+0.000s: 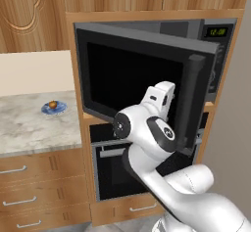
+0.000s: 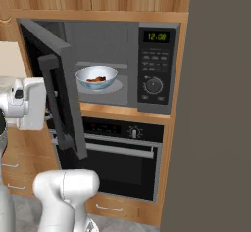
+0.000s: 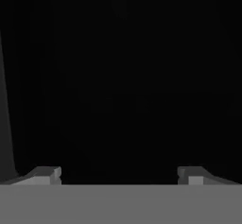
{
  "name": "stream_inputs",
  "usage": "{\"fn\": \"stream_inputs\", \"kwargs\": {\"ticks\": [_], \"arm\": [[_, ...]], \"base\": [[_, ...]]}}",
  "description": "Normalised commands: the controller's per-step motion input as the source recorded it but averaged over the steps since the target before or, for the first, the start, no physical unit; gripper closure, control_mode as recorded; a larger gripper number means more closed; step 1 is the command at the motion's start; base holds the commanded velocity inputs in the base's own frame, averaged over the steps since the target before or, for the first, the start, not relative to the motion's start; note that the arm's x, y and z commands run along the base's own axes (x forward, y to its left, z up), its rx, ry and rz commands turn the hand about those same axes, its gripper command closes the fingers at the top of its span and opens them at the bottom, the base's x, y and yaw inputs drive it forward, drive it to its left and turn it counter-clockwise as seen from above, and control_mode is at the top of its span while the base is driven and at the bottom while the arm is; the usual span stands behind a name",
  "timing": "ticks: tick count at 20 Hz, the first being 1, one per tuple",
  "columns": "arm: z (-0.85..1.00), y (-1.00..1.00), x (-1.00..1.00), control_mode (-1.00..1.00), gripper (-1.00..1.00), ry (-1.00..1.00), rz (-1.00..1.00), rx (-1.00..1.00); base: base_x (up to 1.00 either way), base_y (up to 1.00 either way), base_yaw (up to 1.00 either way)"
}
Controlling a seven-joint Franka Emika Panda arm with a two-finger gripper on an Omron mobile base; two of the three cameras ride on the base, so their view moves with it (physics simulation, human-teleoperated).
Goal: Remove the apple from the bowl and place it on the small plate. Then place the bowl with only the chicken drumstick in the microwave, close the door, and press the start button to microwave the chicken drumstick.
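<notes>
A white robot arm stands in front of a built-in microwave [image 2: 122, 64] set in wooden cabinets above an oven [image 2: 117, 162]. The door [image 1: 147, 79] hangs partly open, hinged on its left side, its outer face turned toward the arm. The gripper [image 3: 120, 173] is pressed close to the dark glass, its two fingertips [image 3: 47, 175] spread wide with nothing between them.

Inside the microwave, the bowl [image 2: 96, 77] sits on the floor of the cavity, upright, with the drumstick [image 2: 96, 80] lying in it. Off to the left, on the marble counter [image 1: 34, 123], the apple [image 1: 52, 104] rests on the small blue plate [image 1: 54, 108]. So the sorting looks finished, and closing the door seems to be the step in hand.

The door is a stiff, flat panel that should swing easily on its hinge, so a steady push ought to do rather than a grip. Its glass is smooth, and fingers could slide across it. The thick bar handle [image 1: 188, 104] runs vertically along the free edge, its long axis up and down. Pushing near that edge, far from the hinge, would likely turn it most easily. The control panel [image 2: 156, 64], with green display and round dial, sits to the right of the cavity.
</notes>
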Motion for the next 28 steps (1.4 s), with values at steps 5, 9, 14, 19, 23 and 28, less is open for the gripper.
{"fn": "stream_inputs", "kwargs": {"ticks": [5,9,14,19,23,28], "arm": [[0.00,-0.05,0.55,-1.00,-1.00,-0.02,0.00,0.02],[0.00,-0.16,0.60,-1.00,-1.00,-0.04,0.00,0.03],[0.00,-0.22,0.66,-1.00,-1.00,-0.02,0.00,0.04],[0.00,-0.15,0.63,-1.00,-1.00,0.00,0.01,0.03],[0.00,-0.14,0.60,-1.00,-1.00,0.00,0.01,0.03],[0.00,-0.13,0.55,-1.00,-1.00,0.00,0.02,0.03]], "base": [[0.00,0.00,0.00],[0.00,0.00,0.00],[0.00,0.00,0.00],[0.00,0.00,0.00],[0.00,0.00,0.00],[0.00,0.00,0.00]]}}
